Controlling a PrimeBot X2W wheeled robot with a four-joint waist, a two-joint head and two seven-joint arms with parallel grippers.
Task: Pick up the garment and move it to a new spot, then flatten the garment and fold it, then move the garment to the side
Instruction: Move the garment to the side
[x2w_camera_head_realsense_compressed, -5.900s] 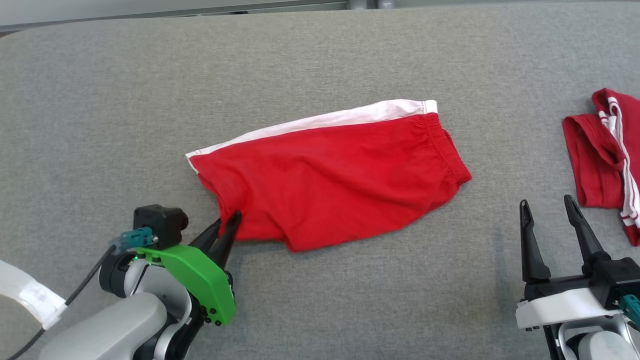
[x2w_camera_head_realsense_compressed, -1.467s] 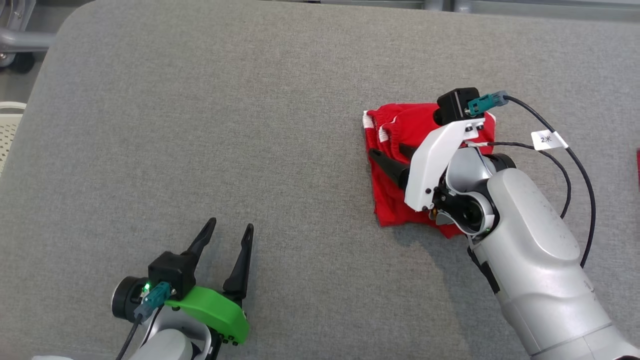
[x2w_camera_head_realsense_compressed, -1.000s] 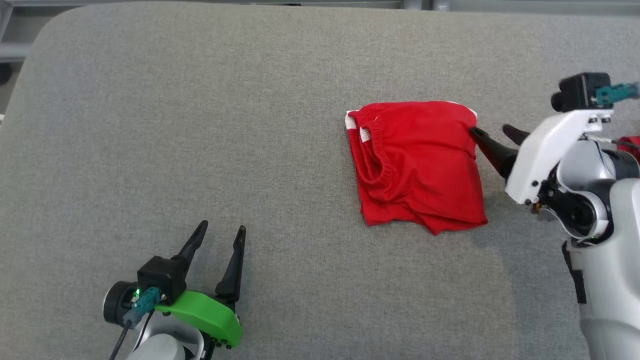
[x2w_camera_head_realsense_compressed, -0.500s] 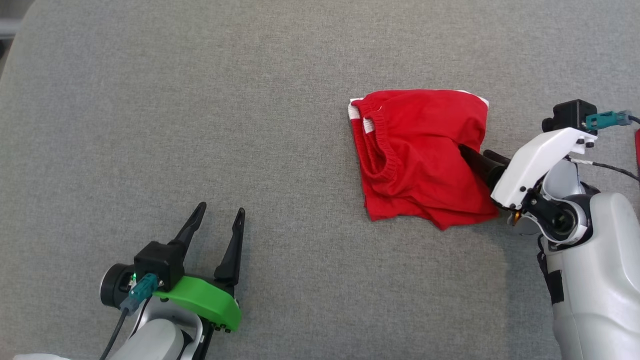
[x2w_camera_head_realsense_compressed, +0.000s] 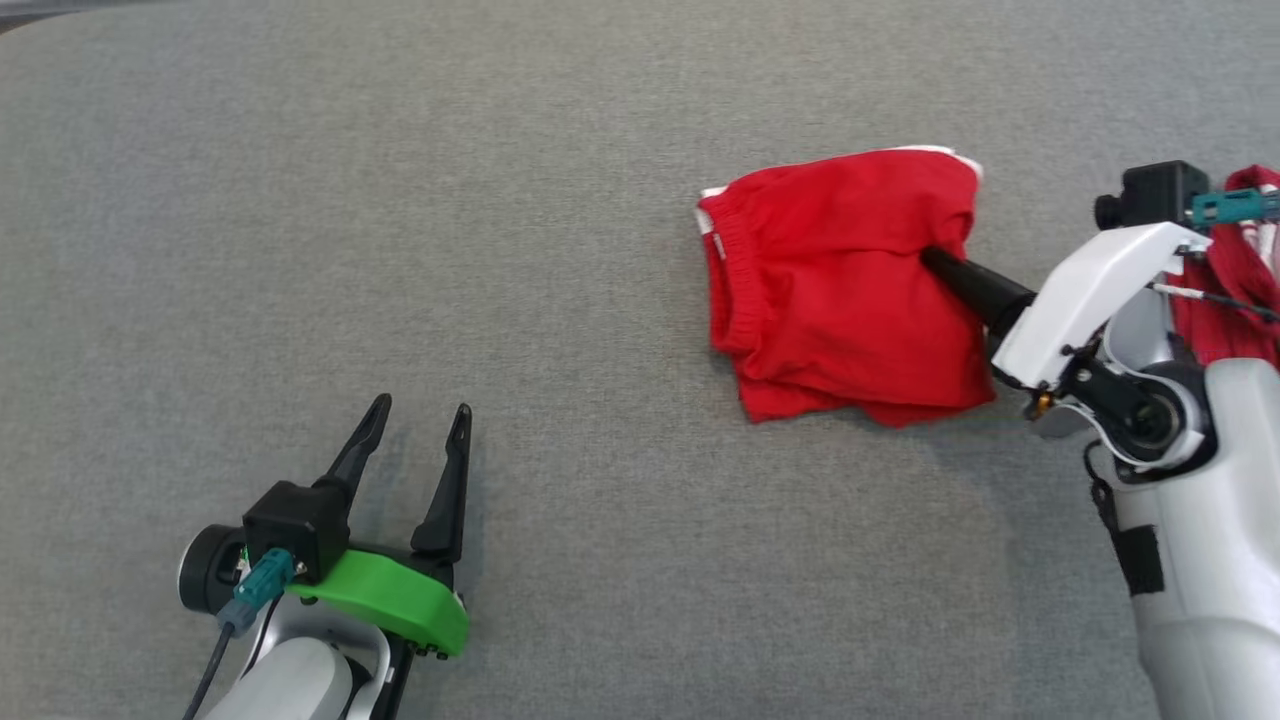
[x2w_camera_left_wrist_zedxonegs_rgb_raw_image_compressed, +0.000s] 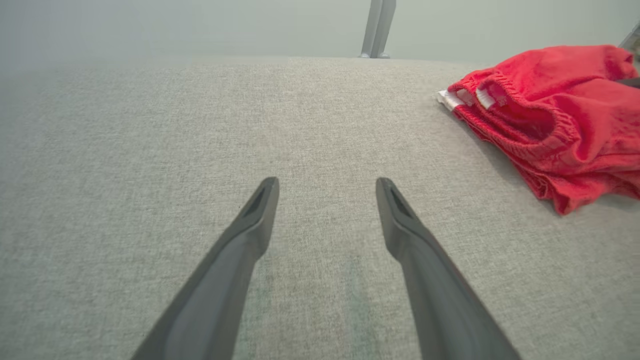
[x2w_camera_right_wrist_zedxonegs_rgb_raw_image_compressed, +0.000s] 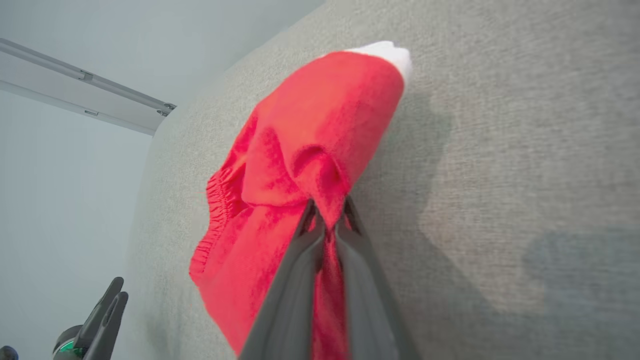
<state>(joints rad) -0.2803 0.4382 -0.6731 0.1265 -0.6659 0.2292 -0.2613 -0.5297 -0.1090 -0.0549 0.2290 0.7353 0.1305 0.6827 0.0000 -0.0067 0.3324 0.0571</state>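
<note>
Listing by head view. Item: garment, red shorts folded into a rough square, with white trim at the far edge and a gathered elastic waistband down the left side. It lies at the tips of the right end effector, and far off to the right of the left end effector and beyond it. Surface: desk, covered in plain grey woven cloth. A second red garment with white stripes lies behind the right end effector's wrist. Right end effector: fingers drawn together, pinching the garment's right edge, where the cloth puckers around them. Left end effector: fingers spread wide, holding nothing, low over bare desk.

Left wrist view. Garment: up and to the right of the spread fingers, well apart from them; stacked layers show, with the waistband opening and two white tabs turned toward the camera. Surface: grey cloth runs to a pale wall, with a grey metal post standing beyond the far edge. End effector: both fingers wide, with only desk between them.

Right wrist view. Garment: a ridge of red cloth rises from between the fingertips, the rest spreading beyond and to the left, with a white corner at the far end. Room: pale wall with a metal rail. End effector: fingers nearly touching, clamped on that ridge.
</note>
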